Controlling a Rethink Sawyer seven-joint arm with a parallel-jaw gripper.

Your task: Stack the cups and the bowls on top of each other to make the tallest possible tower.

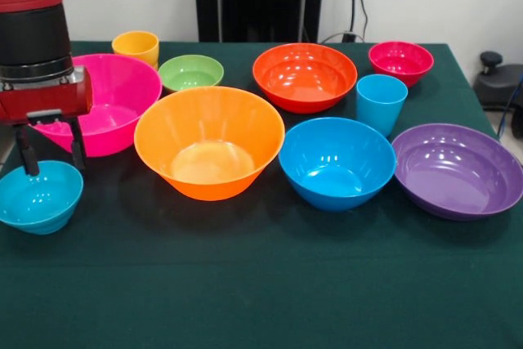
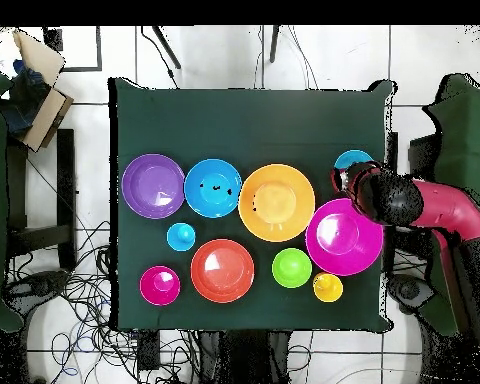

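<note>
nothing is stacked yet: all eight bowls and both cups sit apart on the green table (image 1: 245, 284). my gripper (image 1: 51, 153) hangs over the far rim of the small teal bowl (image 1: 37, 195), fingers spread, holding nothing. the large orange bowl (image 1: 209, 141), my likely base, sits mid-table. i judge the whole tower remains.

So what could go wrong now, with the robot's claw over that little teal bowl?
The gripper hangs right at the far rim of the small teal bowl, fingers open. It might pinch the rim unevenly and tip the bowl. That bowl sits near the table edge, so a nudge could push it off. The big pink bowl is close behind, so the arm might bump it.
</note>
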